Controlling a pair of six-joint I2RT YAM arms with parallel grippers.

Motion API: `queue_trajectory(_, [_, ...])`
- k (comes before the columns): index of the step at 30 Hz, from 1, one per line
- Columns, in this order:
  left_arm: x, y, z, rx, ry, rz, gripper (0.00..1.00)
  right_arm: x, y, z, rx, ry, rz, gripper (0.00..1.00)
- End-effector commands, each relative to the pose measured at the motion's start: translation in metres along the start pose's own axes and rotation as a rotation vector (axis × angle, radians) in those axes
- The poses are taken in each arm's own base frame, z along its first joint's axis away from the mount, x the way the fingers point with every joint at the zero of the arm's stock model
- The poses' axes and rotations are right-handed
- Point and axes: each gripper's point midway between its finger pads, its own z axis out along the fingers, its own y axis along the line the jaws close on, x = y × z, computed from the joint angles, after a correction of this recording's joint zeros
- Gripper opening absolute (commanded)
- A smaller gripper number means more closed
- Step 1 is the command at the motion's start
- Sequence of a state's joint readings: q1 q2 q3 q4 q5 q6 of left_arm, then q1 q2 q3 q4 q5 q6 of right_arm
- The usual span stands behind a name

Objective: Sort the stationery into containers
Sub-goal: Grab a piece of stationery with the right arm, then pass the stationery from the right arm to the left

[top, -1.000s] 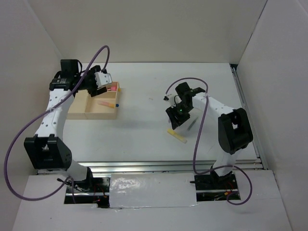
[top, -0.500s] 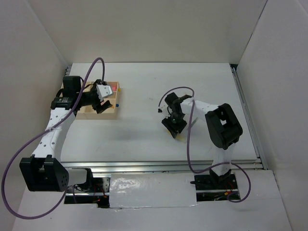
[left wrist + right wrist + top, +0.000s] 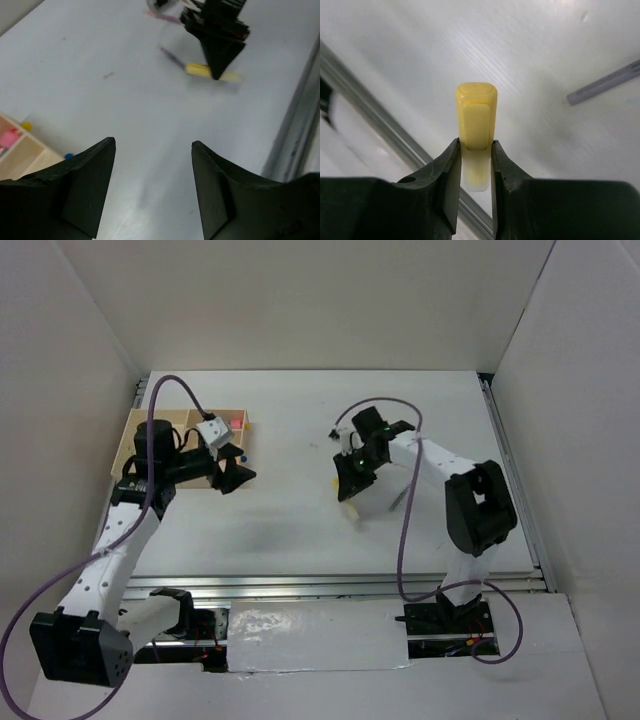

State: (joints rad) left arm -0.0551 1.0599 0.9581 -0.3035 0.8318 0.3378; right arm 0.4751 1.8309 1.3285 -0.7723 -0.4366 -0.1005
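Closure is the main change. The right gripper (image 3: 475,145), seen a second ago with its jaws wider above the lying marker (image 3: 476,115), is now clamped on that marker. The left gripper (image 3: 152,145), over the tray (image 3: 130,450) a second ago, is now swung off it toward mid-table, with jaws wide apart and nothing between them. For the task this is judged to mean that the next pick is secured and the carry to the tray remains.

The grip itself is shown only in the right wrist view. There the yellow marker is pinched near its middle between the fingers (image 3: 449,170), and the grey pen (image 3: 605,82) lies apart on the table (image 3: 300,530). In the top view the marker is partly hidden under the gripper, with a yellow bit showing at one side and its pale end at the other. In the left wrist view it is seen sideways beneath the right gripper, with the pen just beside it. A tray corner is also shown, with a pink highlighter (image 3: 9,137) in one compartment. That far part of the view is blurred, so whether the marker is lifted clear of the table cannot be told.
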Motion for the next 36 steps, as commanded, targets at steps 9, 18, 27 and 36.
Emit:
queue_trajectory(9, [-0.078, -0.069, 0.062, 0.016, -0.134, -0.291, 0.71, -0.134, 0.097, -0.154, -0.311, -0.728, 0.218, 0.00])
queue_trajectory(18, [-0.078, -0.075, 0.097, 0.021, -0.092, -0.386, 0.70, -0.142, 0.110, -0.162, -0.325, -0.732, 0.290, 0.00])
queue_trajectory(27, [-0.074, -0.073, 0.111, 0.010, -0.072, -0.405, 0.71, -0.137, 0.122, -0.161, -0.333, -0.716, 0.270, 0.00])
queue_trajectory(36, [-0.070, -0.059, 0.121, -0.021, -0.045, -0.454, 0.57, -0.132, 0.140, -0.157, -0.325, -0.697, 0.241, 0.00])
